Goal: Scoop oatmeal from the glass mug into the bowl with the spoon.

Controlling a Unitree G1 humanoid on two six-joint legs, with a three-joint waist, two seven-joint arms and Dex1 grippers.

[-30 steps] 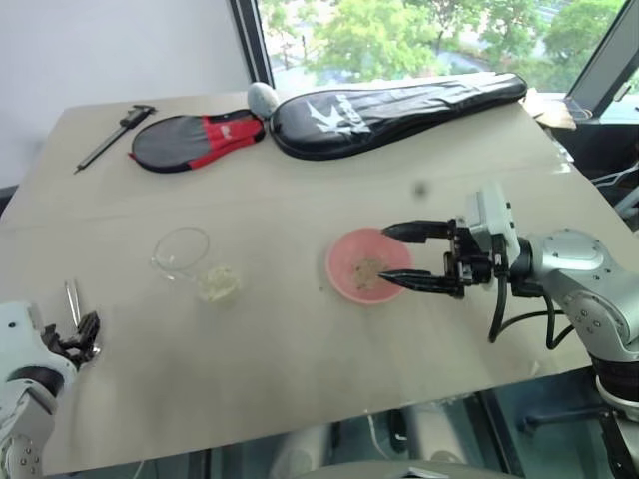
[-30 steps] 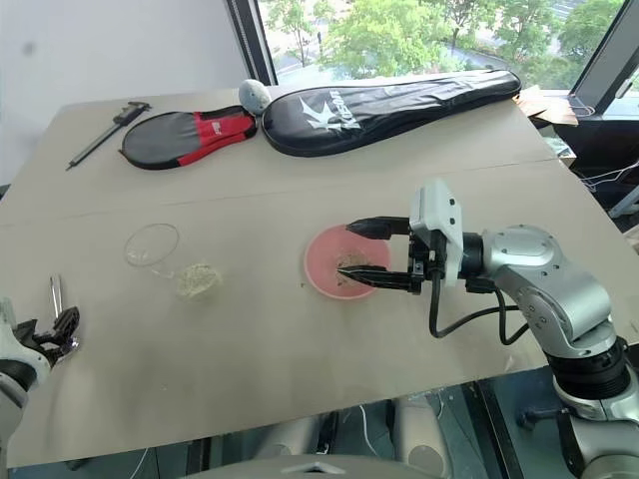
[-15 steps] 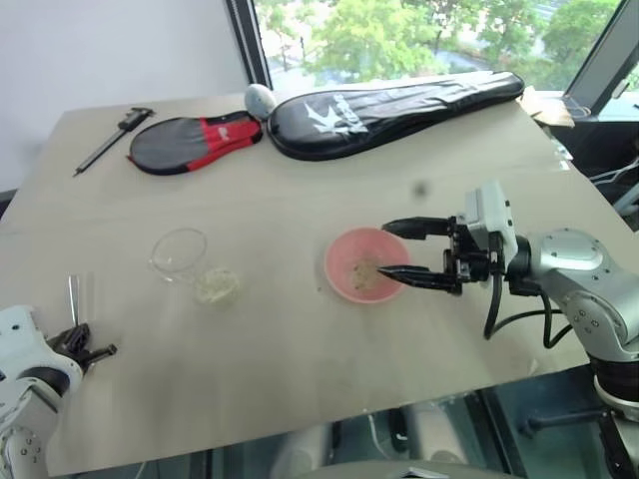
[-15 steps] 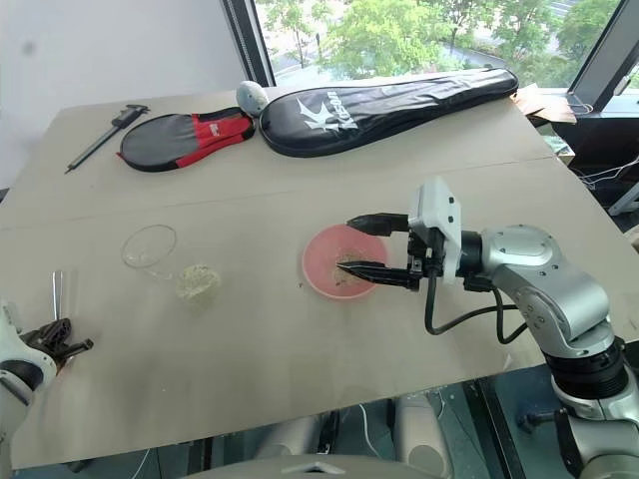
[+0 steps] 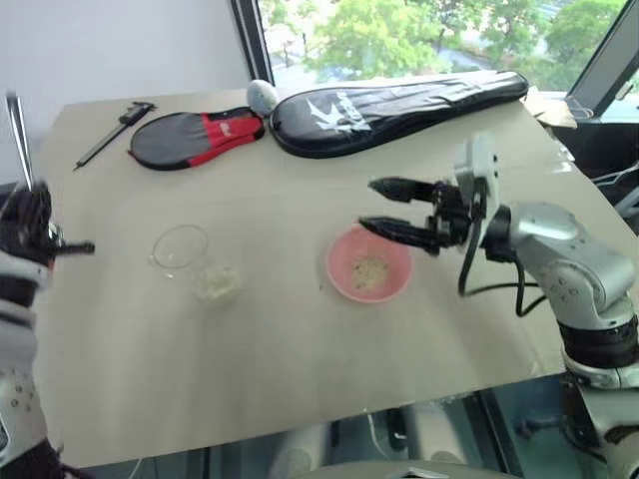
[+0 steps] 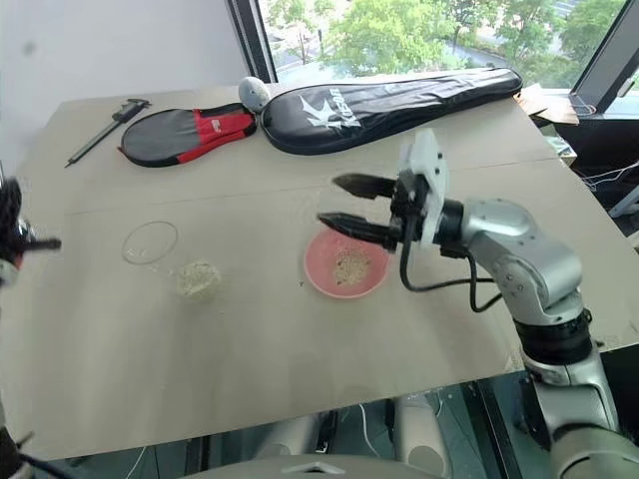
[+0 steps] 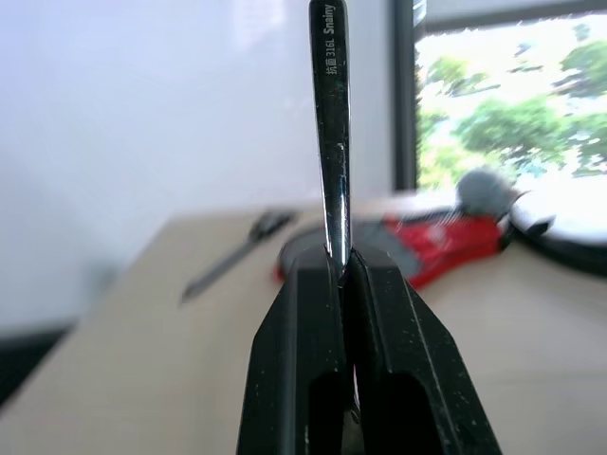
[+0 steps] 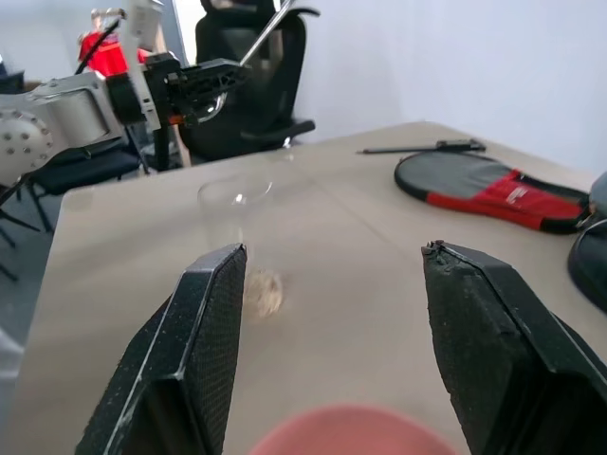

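Note:
My left gripper [image 5: 35,235] is raised over the table's left edge, shut on the spoon [image 7: 329,142], whose silver handle stands upright above the fingers [image 7: 303,313]. The glass mug [image 5: 180,249] sits on the table to its right. A clump of oatmeal [image 5: 217,282] lies at the bottom of the mug. The pink bowl [image 5: 368,276] at mid-table holds some oat flakes. My right gripper [image 5: 369,205] hovers open just above the bowl's far rim, pointing left, with nothing between its fingers [image 8: 204,313].
A long black racket bag [image 5: 399,100], a red-and-black racket cover [image 5: 190,138], a grey ball [image 5: 262,95] and a black caliper [image 5: 115,135] lie along the far side of the table. The table's front edge runs close below the bowl.
My left gripper closed on the spoon at the table's front-left and lifted it well up. My right gripper rose a little from the bowl's level to above its far rim, still open.

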